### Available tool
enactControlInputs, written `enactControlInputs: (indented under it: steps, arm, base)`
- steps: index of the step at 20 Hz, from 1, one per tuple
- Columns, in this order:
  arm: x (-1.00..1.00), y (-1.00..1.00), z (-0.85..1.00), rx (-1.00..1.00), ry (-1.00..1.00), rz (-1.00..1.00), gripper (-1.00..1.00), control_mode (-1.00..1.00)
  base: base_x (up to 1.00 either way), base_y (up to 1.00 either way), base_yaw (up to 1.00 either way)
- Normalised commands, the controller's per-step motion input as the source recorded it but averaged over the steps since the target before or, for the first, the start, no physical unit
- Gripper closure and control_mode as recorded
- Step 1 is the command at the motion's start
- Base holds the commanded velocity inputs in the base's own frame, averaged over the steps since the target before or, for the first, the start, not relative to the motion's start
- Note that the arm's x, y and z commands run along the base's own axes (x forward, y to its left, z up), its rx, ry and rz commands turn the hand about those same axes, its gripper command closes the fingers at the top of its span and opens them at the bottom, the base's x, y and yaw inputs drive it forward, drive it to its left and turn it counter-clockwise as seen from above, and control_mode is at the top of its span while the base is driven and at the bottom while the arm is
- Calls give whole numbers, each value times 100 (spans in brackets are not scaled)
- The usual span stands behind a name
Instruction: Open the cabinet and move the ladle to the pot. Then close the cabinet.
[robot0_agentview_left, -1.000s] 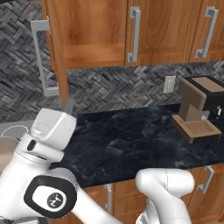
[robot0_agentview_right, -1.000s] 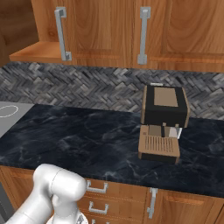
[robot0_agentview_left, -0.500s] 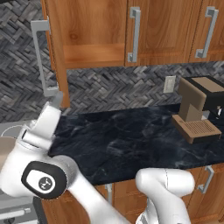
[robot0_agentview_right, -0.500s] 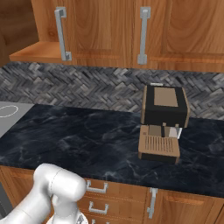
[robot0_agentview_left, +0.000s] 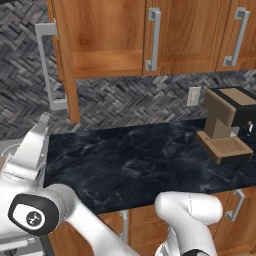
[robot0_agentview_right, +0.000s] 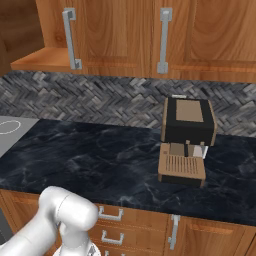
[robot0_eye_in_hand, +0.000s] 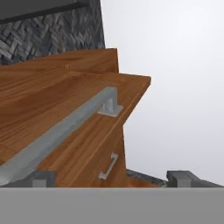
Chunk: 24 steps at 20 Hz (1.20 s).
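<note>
The cabinet (robot0_agentview_left: 107, 35) has its left door (robot0_agentview_left: 64, 60) swung open, its long silver bar handle (robot0_agentview_left: 47, 65) facing out. Its wooden shelf (robot0_agentview_left: 107, 62) shows bare inside, and the shelf edge (robot0_agentview_right: 40, 61) is in the right base view too. In the hand view the door (robot0_eye_in_hand: 65, 113) and its bar handle (robot0_eye_in_hand: 65, 131) lie close ahead. My gripper (robot0_eye_in_hand: 113, 178) is open with nothing between its fingertips (robot0_eye_in_hand: 183, 177), and the bar runs down toward the left tip. My white hand (robot0_agentview_left: 31, 150) is low at the left, below the open door. The ladle is out of view, and only the pot's edge shows at the far left.
A brown coffee machine (robot0_agentview_left: 225, 127) (robot0_agentview_right: 187, 135) stands at the right of the black marble counter (robot0_agentview_left: 130, 160). A stove top (robot0_agentview_right: 12, 131) adjoins the counter's left end. More wooden doors with silver handles (robot0_agentview_left: 235, 35) hang to the right, and drawers (robot0_agentview_right: 112, 215) sit below.
My hand has swung to the left and slightly lower in the left base view. The cabinet door and the coffee machine have stayed put.
</note>
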Motion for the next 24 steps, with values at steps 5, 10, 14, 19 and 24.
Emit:
enactControlInputs:
  steps: [5, 10, 14, 19, 24]
  arm:
    - [37, 32, -40, 13, 0, 19, -100, -100]
    - [58, 28, -9, 13, 0, 16, -100, -100]
    - [70, 40, 0, 7, 0, 10, -100, -100]
    - [56, 19, 0, 2, 0, 4, -100, -100]
    - [39, 0, 0, 0, 0, 0, -100, -100]
  base:
    - [0, 0, 0]
    - [0, 0, 0]
    - [0, 0, 0]
    - [0, 0, 0]
    - [0, 0, 0]
